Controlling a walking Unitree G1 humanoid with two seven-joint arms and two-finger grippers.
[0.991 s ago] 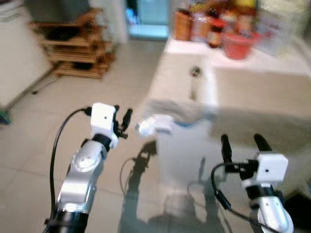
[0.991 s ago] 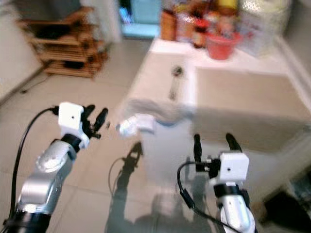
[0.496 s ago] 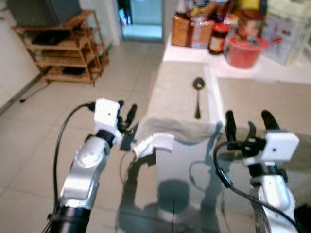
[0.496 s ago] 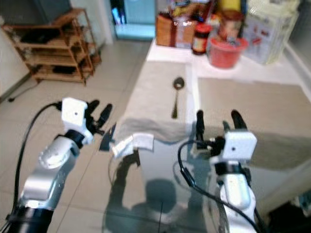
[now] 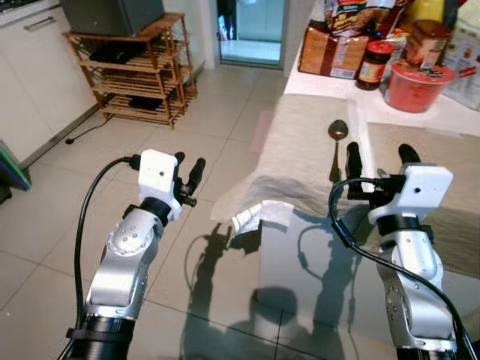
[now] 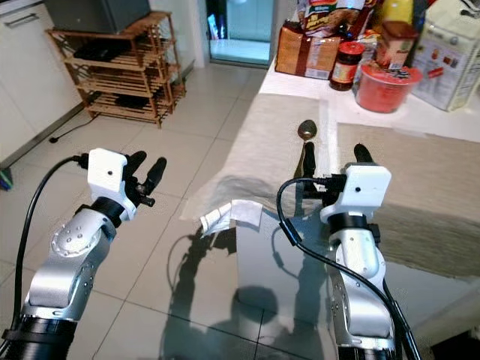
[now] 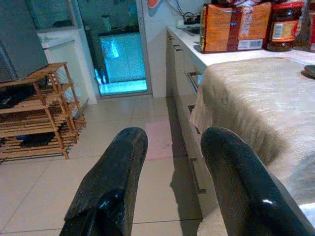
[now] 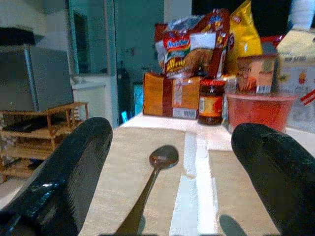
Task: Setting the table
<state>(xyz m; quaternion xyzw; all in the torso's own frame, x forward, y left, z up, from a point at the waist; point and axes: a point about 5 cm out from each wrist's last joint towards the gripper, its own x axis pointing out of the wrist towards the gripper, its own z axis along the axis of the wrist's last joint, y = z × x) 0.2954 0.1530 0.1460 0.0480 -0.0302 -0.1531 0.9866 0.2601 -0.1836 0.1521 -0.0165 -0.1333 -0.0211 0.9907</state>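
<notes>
A metal spoon [image 5: 335,142] lies on a beige placemat [image 5: 300,157] on the white table, bowl end away from me. That placemat's near corner hangs over the table edge with a white tag [image 5: 255,217]. My right gripper [image 5: 377,156] is open, raised just short of the spoon's handle; its wrist view has the spoon [image 8: 152,177] between the two black fingers [image 8: 74,167]. My left gripper [image 5: 187,171] is open with nothing in it, held over the floor off the table's left side. A second placemat [image 6: 420,172] lies to the right.
Food packs, a jar [image 5: 371,65] and a red bowl [image 5: 416,84] crowd the table's far end. A wooden shelf rack [image 5: 135,75] stands on the tiled floor at the back left. A doorway [image 5: 251,26] opens behind it.
The camera has moved closer and steadied, so the picture is sharper. My right gripper has risen up to the table, near the spoon handle. The left gripper has moved a little.
</notes>
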